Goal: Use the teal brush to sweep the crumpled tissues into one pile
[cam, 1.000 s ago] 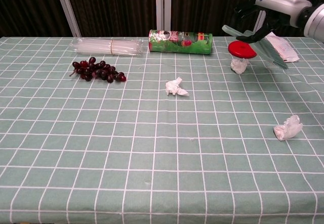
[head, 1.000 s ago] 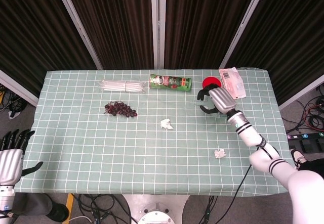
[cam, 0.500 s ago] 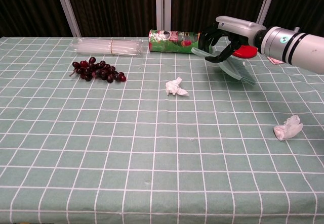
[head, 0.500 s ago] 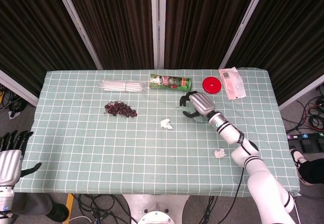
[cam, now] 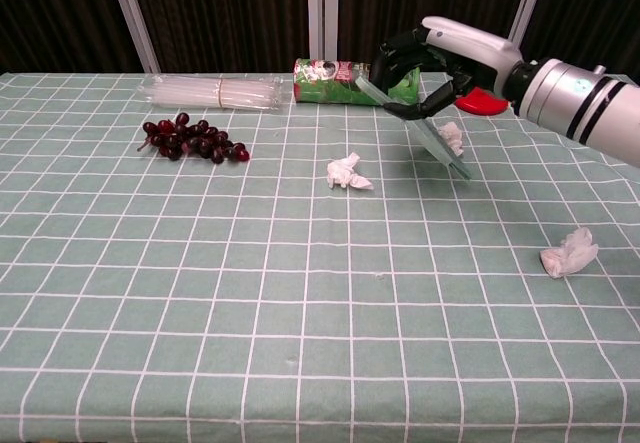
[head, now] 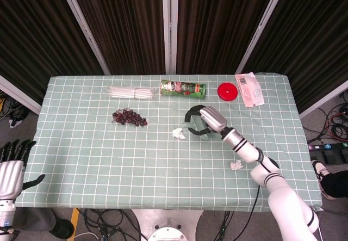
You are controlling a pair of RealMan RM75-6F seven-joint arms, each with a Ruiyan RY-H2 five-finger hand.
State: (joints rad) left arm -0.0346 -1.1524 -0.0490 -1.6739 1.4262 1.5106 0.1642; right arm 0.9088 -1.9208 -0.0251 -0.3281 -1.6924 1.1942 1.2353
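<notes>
My right hand [cam: 432,57] grips the teal brush [cam: 428,135] above the table's middle right, with the bristle end slanting down to the cloth. One crumpled tissue [cam: 453,137] lies right behind the brush head. A second tissue [cam: 347,172] sits apart to the brush's left, also seen as the tissue [head: 178,134] just left of my right hand [head: 204,119]. A third tissue [cam: 569,253] lies alone near the front right, the tissue [head: 236,165] in the head view. My left hand [head: 11,169] hangs off the table's left edge, its fingers spread and holding nothing.
A bunch of dark grapes [cam: 190,138] and a bundle of clear straws [cam: 215,91] lie at the back left. A green can [cam: 350,81] lies on its side at the back centre, with a red lid [cam: 487,102] and a white packet [head: 249,89] to its right.
My right hand has carried the brush from beside the red lid leftward toward the table's middle. The tissue near the lid has shifted a little left. The left hand is still.
</notes>
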